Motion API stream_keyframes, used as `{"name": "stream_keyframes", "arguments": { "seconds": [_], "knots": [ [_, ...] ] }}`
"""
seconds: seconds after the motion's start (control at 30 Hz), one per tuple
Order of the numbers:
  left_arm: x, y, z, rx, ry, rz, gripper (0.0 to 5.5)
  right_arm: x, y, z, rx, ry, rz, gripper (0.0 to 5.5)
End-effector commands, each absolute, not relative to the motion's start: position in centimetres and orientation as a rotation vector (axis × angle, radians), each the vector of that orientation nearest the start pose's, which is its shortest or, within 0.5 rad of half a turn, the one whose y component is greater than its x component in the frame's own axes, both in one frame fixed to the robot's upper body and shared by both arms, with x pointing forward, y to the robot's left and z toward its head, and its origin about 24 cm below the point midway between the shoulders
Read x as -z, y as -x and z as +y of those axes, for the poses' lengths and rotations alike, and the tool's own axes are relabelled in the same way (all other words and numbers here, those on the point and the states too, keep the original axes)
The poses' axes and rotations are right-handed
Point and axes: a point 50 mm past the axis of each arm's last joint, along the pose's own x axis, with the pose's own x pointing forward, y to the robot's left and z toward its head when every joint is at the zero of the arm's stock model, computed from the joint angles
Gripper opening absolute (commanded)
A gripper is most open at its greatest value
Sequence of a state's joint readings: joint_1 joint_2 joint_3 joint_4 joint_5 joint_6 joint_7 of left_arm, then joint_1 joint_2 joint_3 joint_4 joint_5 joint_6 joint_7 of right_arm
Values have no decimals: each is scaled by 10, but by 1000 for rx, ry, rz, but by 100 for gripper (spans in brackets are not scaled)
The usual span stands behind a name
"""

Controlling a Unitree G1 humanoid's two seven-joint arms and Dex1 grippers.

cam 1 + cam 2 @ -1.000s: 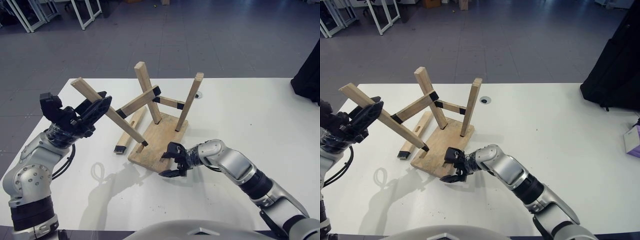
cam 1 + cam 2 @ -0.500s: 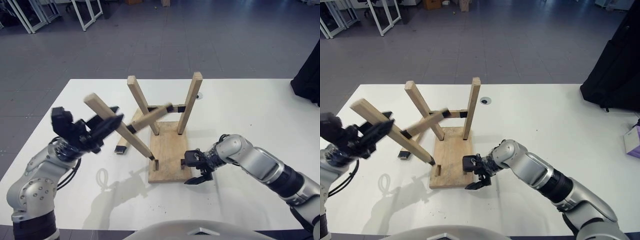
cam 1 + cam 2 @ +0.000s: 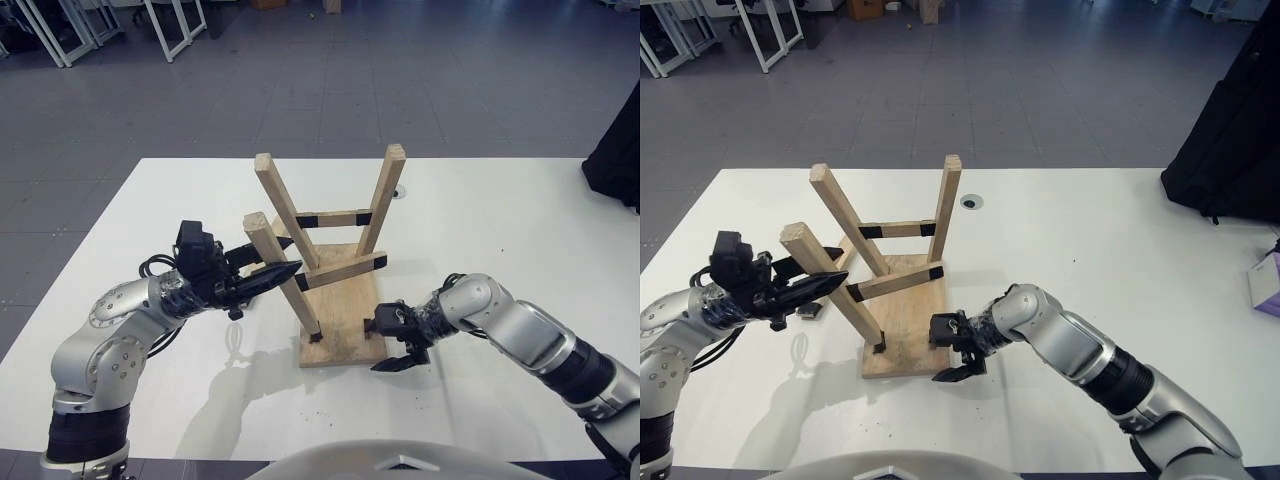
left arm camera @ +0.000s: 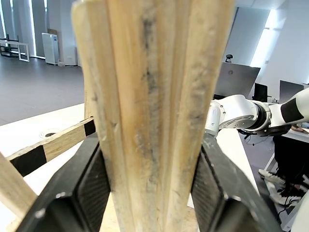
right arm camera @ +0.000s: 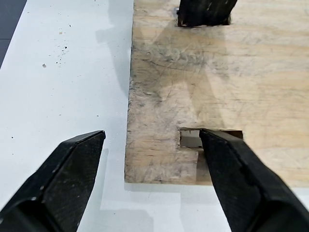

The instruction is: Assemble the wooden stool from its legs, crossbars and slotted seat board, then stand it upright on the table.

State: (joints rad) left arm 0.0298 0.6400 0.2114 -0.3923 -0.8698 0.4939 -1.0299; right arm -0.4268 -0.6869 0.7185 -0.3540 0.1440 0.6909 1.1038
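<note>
The slotted seat board (image 3: 345, 325) lies flat on the white table (image 3: 500, 220). Two legs (image 3: 382, 200) stand in its far slots, joined by a crossbar (image 3: 335, 218). My left gripper (image 3: 283, 256) is shut on a third, tilted leg (image 4: 149, 121), whose lower end meets the board's near left slot. A second crossbar (image 3: 340, 270) juts from this leg, its other end free. My right gripper (image 3: 378, 346) is open at the board's near right corner. One finger (image 5: 236, 174) is over the board beside an empty slot (image 5: 193, 137); the other (image 5: 67, 179) is over the table.
A loose leg (image 3: 810, 310) lies on the table left of the board, partly hidden by my left gripper. A thin cable loop's shadow lies near it. A cable hole (image 3: 969, 201) sits behind the stool. A black bag (image 3: 1230, 120) stands off the table's right.
The seat board turned square to me. My left gripper swung its leg down and right, bringing its foot to the board. My right gripper followed the board's near corner rightward.
</note>
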Motion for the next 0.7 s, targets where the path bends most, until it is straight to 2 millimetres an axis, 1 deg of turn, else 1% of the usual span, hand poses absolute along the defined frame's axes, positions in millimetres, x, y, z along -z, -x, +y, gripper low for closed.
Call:
{"name": "stream_keyframes", "arguments": {
  "seconds": [0.03,0.13,0.23,0.3,0.37,0.47,0.57,0.6,0.63,0.7],
  "knots": [
    [-128,-211,201,1218,123,142,206,-53,-202,-108,-1598,584,811,360],
    [-127,-212,199,1285,62,200,206,-50,-200,-109,-1596,580,820,360],
    [-126,-211,204,1317,41,254,206,-49,-201,-109,-1594,583,820,360],
    [-126,-211,208,1333,40,278,206,-48,-202,-108,-1589,580,821,360],
    [-129,-212,210,1336,65,264,205,-47,-202,-107,-1588,580,819,360],
    [-126,-213,210,1329,60,282,205,-46,-202,-106,-1586,580,816,360],
    [-116,-216,207,1277,4,311,205,-46,-202,-105,-1580,584,811,360],
    [-113,-216,202,1259,-18,313,204,-46,-202,-105,-1579,586,809,360],
    [-111,-215,199,1250,-30,312,204,-46,-202,-104,-1577,588,806,360],
    [-109,-205,192,1221,-53,291,204,-45,-202,-104,-1571,595,805,360]
  ]
}}
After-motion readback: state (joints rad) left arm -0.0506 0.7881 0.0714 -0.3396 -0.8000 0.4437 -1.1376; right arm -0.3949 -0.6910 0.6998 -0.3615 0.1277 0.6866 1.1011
